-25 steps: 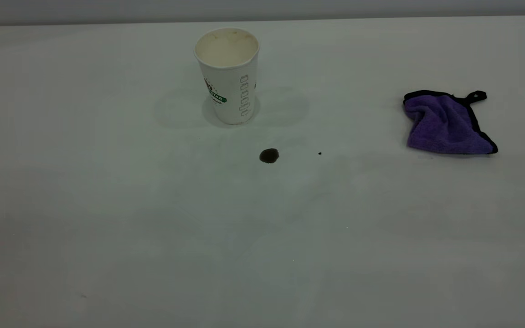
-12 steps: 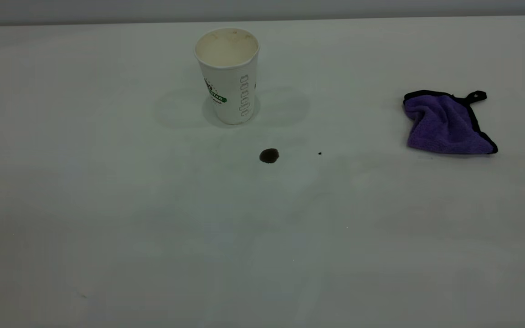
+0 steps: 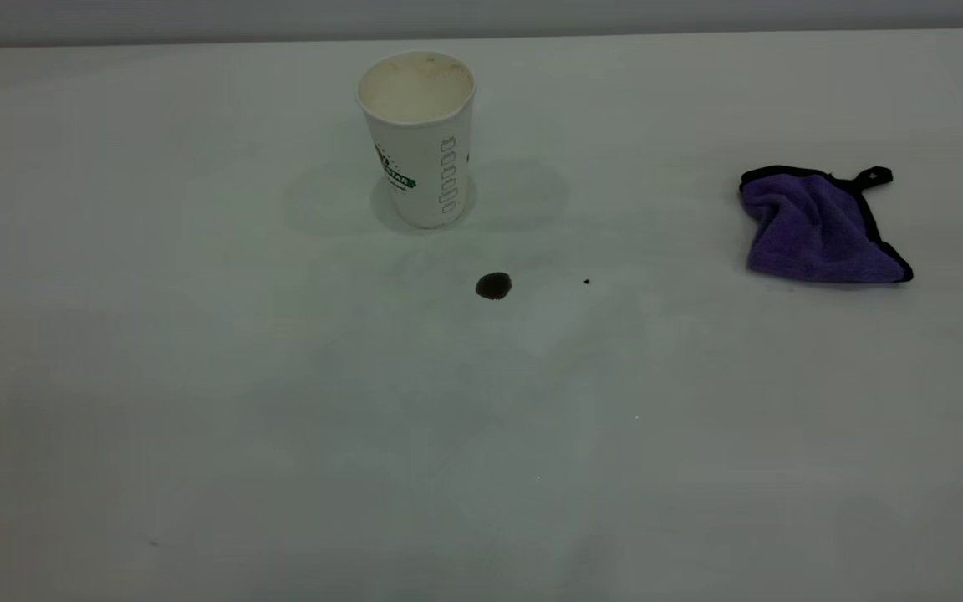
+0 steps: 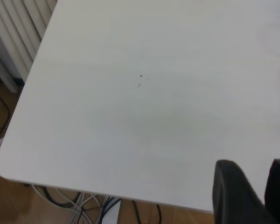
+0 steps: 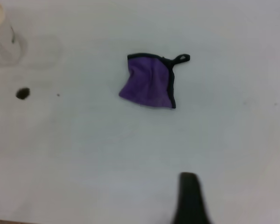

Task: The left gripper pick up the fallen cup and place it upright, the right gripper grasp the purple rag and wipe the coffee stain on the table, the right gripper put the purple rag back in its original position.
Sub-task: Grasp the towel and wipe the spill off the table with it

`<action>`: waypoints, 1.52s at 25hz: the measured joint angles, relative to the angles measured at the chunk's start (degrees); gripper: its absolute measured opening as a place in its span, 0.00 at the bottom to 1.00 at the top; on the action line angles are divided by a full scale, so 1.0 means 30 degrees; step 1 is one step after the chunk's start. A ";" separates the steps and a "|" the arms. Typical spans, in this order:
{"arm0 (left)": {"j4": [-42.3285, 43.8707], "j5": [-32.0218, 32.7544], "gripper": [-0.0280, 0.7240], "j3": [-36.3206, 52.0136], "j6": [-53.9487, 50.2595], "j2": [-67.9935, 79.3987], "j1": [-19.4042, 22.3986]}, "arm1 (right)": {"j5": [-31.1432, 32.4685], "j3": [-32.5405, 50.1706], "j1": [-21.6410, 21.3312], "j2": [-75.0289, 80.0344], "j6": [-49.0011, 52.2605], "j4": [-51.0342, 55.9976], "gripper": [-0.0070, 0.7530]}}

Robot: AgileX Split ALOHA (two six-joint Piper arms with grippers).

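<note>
Smooth white table (image 3: 197, 401) bears upright dimpled paper cup (image 3: 420, 138), fluffy purple rag (image 3: 820, 227); pincer states unclear.

Exterior view: looked steeply down across the table (image 3: 197, 401) toward its far edge.
Left wrist view: faced a near table corner.
Right wrist view: high, shared the purple rag (image 5: 149, 83) with exterior view.

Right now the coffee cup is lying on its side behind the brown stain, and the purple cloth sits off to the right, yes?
Not quite: the exterior view shows the cup standing upright behind the brown stain. The purple cloth does sit off to the right.
</note>
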 joint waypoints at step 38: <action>0.0000 0.0000 0.35 0.0000 0.0032 0.0000 0.0000 | -1.0819 -1.1664 0.0340 3.3045 -0.5527 0.4396 0.92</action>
